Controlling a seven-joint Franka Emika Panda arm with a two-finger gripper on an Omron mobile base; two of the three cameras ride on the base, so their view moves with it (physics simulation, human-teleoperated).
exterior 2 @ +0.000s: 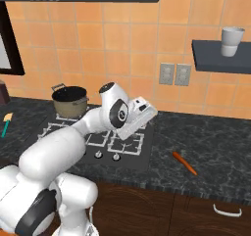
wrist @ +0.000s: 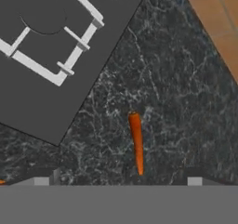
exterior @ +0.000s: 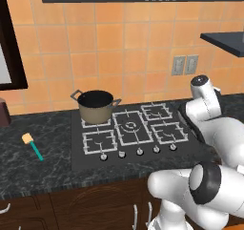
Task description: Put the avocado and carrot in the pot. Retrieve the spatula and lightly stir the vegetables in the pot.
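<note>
Dark marble counter [exterior 2: 220, 132] under orange tile. Spatula [exterior: 31, 144] lies far left; pot [exterior: 96, 106] on the stove's [exterior: 133, 129] rear-left burner; my gripper [exterior 2: 139, 113], state unclear, hangs over the stove's right edge; carrot [exterior 2: 184, 162] lies right.

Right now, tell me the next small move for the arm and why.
Probably lower the hand while moving it right and toward the counter's front, over the carrot. In the hand view it lies free on the dark counter beside the stove, roughly centred ahead of the pincer, and the pot waits on the back burner with nothing seen inside.
</note>
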